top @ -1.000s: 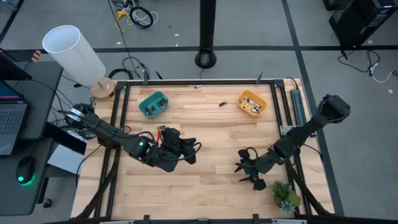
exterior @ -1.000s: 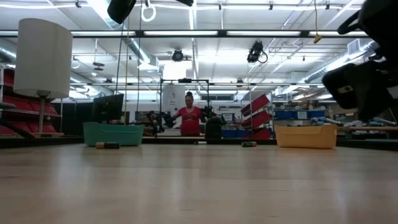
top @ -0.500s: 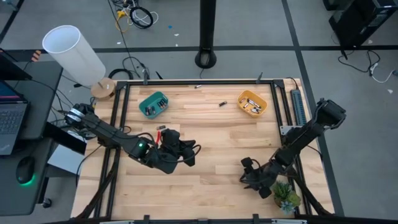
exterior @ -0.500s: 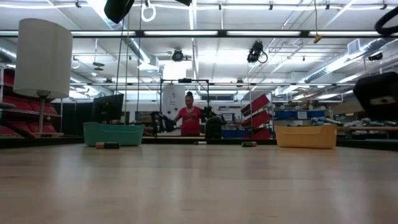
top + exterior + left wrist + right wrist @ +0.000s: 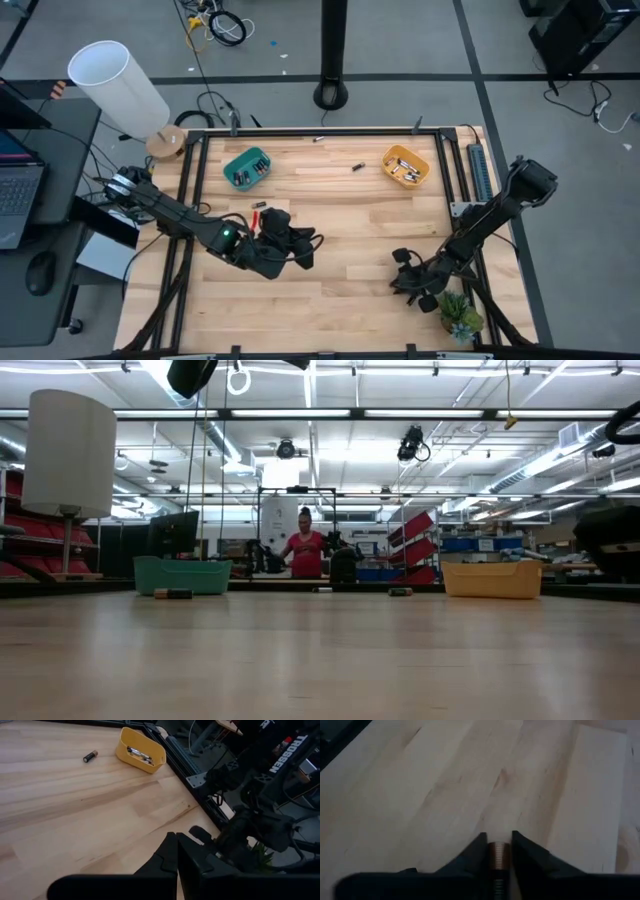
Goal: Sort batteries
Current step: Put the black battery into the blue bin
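- Pale wooden table [image 5: 330, 300] lay mostly bare under the arms; a workshop with shelving and a person standing far back showed in the low view.
- Right gripper [image 5: 405, 283] sat low at the table's near right corner, beside a small potted plant [image 5: 460, 315]. Its wrist view showed the fingers [image 5: 476, 851] still closing around a copper-topped battery [image 5: 498, 855], not yet gripping it, with one end showing between them.
- Left gripper [image 5: 300, 245] rested left of centre; fingers [image 5: 170, 857] pressed together, nothing between them.
- Judgement: batteries this small are rigid, smooth, light and apt to roll; hold across the mid-body, square to the pads, or they may squirt out.
- Mid-table, one loose dark battery [image 5: 356, 166] lay between the bins, copper-tipped in the left wrist view.
- Far side: teal bin [image 5: 247, 167] at left held several dark cells; orange bin [image 5: 405, 166] at right held silvery ones.
- Another small cell [image 5: 321, 139] lay on the table top, just in front of the back rail.
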Tool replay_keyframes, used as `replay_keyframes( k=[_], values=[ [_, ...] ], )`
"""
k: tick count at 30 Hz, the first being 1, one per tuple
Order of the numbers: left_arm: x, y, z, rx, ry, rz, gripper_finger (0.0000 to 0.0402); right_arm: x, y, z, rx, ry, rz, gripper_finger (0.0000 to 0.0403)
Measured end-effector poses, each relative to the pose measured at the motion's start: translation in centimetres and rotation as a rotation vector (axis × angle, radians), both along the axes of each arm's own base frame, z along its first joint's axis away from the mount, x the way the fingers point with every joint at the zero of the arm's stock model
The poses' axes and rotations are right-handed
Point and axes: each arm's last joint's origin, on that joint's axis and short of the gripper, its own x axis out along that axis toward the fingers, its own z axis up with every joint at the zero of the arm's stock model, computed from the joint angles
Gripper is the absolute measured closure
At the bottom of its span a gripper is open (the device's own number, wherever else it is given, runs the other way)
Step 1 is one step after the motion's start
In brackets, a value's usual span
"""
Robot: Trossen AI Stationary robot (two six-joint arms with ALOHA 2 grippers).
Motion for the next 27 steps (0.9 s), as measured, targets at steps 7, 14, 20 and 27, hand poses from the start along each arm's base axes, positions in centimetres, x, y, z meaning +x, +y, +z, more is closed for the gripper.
replay_keyframes(
  k=[7, 14, 20, 27],
  values=[
    [0.0, -0.1, 0.0, -0.013, 0.006, -0.019, 0.0391, 0.0, -0.5, -0.2, -0.013, 0.009, 0.01, 0.0355],
    [0.0, -0.1, 0.0, -0.013, 0.006, -0.019, 0.0391, 1.1, -1.3, -0.1, 0.0, -0.003, -0.013, 0.0355],
    [0.1, -0.2, -0.1, -0.074, 0.011, -0.057, 0.0391, 3.0, -2.4, 0.6, -0.022, -0.058, -0.088, 0.0355],
    [-0.1, -0.1, -0.4, -0.016, 0.075, -0.089, 0.0378, 6.2, -4.2, 3.7, 0.061, -0.186, -0.244, 0.0355]
  ],
)
